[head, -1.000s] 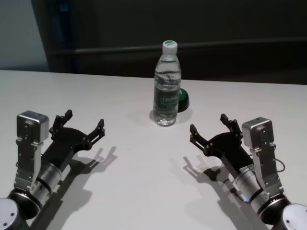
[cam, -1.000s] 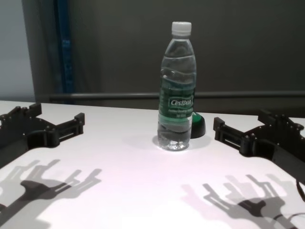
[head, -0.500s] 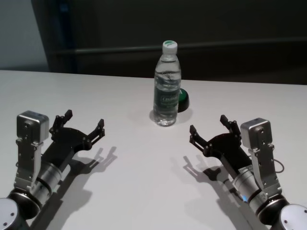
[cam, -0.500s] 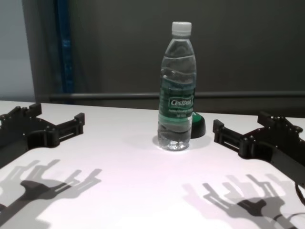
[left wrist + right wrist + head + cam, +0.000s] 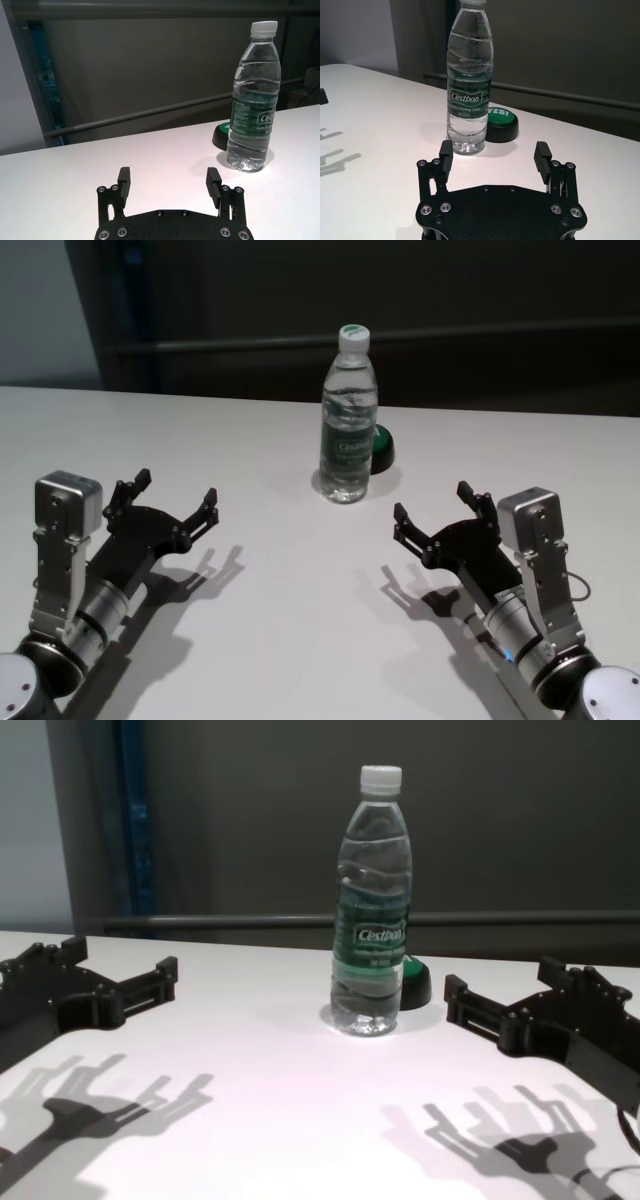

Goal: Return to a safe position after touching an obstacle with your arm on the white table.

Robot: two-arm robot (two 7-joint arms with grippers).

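Note:
A tall clear water bottle (image 5: 349,430) with a white cap and dark green label stands upright at the middle back of the white table (image 5: 300,590). It also shows in the chest view (image 5: 373,910), the left wrist view (image 5: 254,100) and the right wrist view (image 5: 469,85). My left gripper (image 5: 177,490) is open and empty, low over the table to the bottle's front left. My right gripper (image 5: 432,502) is open and empty to the bottle's front right. Neither touches the bottle.
A small dark dome with a green top (image 5: 383,447) sits just behind and right of the bottle, lettered "YES!" in the right wrist view (image 5: 501,120). A dark wall with a grey rail runs behind the table's far edge.
My right arm has shifted slightly to the left, with its gripper still open. The left arm and the bottle have not moved.

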